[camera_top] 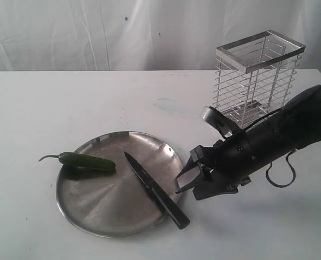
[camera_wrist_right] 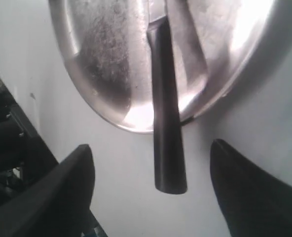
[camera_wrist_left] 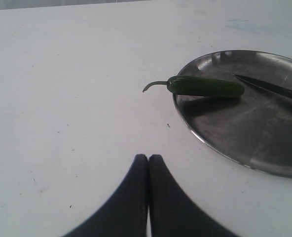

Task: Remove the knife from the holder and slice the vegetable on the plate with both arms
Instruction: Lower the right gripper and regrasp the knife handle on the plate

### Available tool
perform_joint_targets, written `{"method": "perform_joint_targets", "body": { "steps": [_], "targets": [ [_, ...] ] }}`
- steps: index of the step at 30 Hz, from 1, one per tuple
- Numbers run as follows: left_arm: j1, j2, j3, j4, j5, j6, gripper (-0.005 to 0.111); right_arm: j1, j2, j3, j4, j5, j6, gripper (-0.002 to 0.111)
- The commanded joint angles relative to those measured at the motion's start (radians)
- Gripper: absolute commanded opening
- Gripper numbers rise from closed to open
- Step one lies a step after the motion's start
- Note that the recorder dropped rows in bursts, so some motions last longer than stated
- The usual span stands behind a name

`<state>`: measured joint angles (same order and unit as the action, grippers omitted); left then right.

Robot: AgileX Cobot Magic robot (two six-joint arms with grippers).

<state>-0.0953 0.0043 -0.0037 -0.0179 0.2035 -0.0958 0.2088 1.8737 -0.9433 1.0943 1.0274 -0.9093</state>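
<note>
While the knife (camera_top: 156, 189) lies across the plate (camera_top: 95, 216) (handle overhanging the rim onto the counter (camera_top: 52, 103)) near the pepper (camera_top: 87, 162), the right pincer (camera_top: 185, 181) gapes empty beside it, likely needing to regrasp the handle; the left pincer (camera_wrist_left: 148, 160) is clenched.

Knife (camera_top: 156, 189) lies across the plate (camera_top: 95, 208) — handle overhanging the rim; green chili (camera_top: 87, 162) rests on the opposite rim.

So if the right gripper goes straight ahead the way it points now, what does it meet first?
Most likely the knife handle: it lies between the open right gripper's fingers, overhanging the plate rim.
</note>
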Motion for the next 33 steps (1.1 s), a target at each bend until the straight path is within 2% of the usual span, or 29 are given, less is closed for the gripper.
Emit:
{"method": "perform_joint_targets", "body": {
  "steps": [1,9,16,33],
  "targets": [
    [0.002,-0.004,0.004,-0.003,-0.002,0.000,0.000,0.005,0.023,-0.014,0.026,0.047,-0.030,0.063],
    [0.002,-0.004,0.004,-0.003,-0.002,0.000,0.000,0.005,0.068,-0.014,-0.010,0.066,-0.030,0.063],
    [0.002,-0.004,0.004,-0.003,-0.002,0.000,0.000,0.050,0.092,-0.014,-0.011,0.062,-0.030,0.063],
    [0.002,-0.004,0.004,-0.003,-0.002,0.000,0.000,0.052,0.143,-0.014,0.011,0.049,-0.028,0.063]
  ]
}}
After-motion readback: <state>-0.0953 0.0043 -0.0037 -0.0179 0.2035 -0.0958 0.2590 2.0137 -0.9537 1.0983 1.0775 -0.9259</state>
